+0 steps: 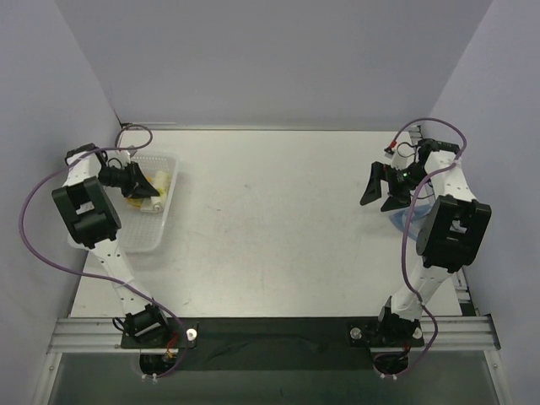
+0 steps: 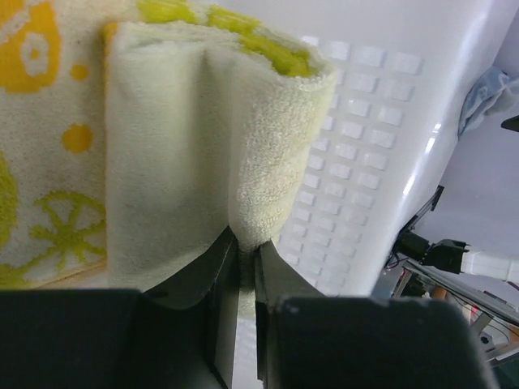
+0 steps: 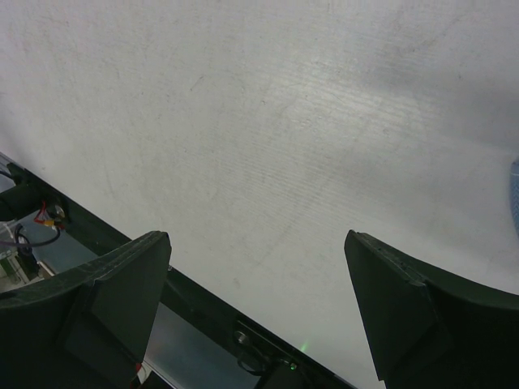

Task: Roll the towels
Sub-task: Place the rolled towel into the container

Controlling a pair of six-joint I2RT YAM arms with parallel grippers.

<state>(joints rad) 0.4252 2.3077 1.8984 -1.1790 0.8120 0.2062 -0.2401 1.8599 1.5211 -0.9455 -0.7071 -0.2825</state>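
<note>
Left gripper (image 2: 247, 251) pinches the cream printed towel (image 2: 186, 154) in the basket (image 2: 369, 121); right gripper (image 3: 255, 239) gapes wide, empty.

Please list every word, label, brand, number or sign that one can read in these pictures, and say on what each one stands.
No text can be read in any view.
Printed towel: only yellow and green shapes, no letters.
Basket: plain white mesh, no marking seen.
Blue towel: too small and blurred; no label shows.
</note>
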